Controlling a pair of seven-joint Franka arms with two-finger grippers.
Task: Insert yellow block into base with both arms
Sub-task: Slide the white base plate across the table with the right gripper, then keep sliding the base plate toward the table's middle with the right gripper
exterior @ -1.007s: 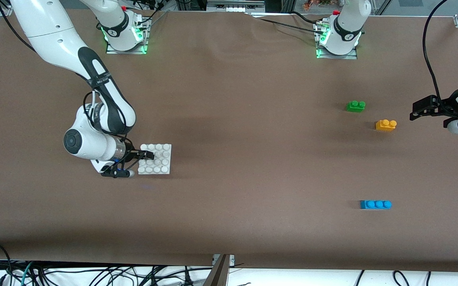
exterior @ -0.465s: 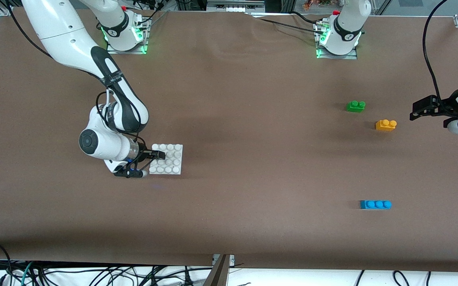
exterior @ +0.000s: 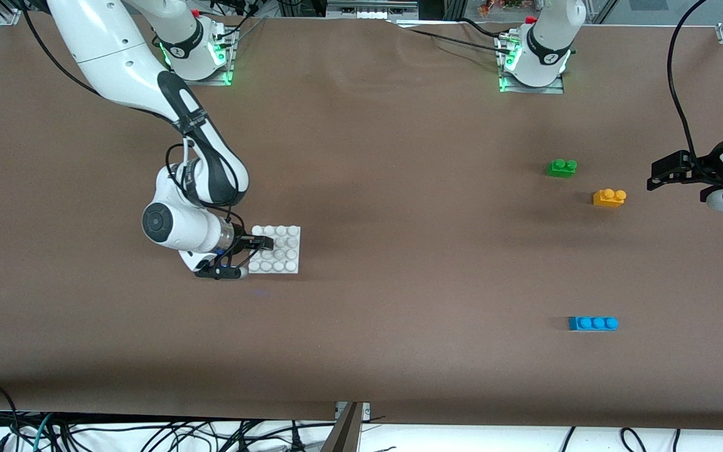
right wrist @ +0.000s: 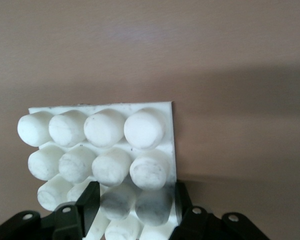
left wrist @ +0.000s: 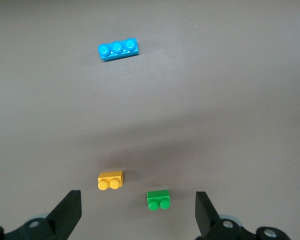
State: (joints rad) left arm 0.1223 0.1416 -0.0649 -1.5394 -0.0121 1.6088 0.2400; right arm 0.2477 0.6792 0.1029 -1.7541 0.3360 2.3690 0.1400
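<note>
In the front view, the right gripper (exterior: pixel 260 243) is sitting low at the middle left of the frame, clenched on the edge of the base (exterior: pixel 280 249), which is lying flat on the brown table (exterior: pixel 386 188). The left gripper (exterior: pixel 663 172) is hanging at the right edge of the frame, over the table at the left arm's end, and this arm is waiting. From here I cannot say well how wide its fingers are standing. The yellow block (exterior: pixel 609 198) is resting at the middle right, near that gripper but apart from it. The green brick (exterior: pixel 562 167) is lying just above it in the frame, and the blue brick (exterior: pixel 593 323) is lying lower, nearer to the camera.

The left wrist view is showing what the front view is hiding: the left gripper (left wrist: pixel 138 212) is released, its two fingers spread wide at the bottom of the frame, holding nothing. The yellow block (left wrist: pixel 110 180) and the green brick (left wrist: pixel 158 199) are appearing between them, and the blue brick (left wrist: pixel 118 49) at the upper left.

The right wrist view is showing the grip closely: the two fingers (right wrist: pixel 88 202) are pressing a pair of studs of the base (right wrist: pixel 171 131) at the bottom of the frame.
</note>
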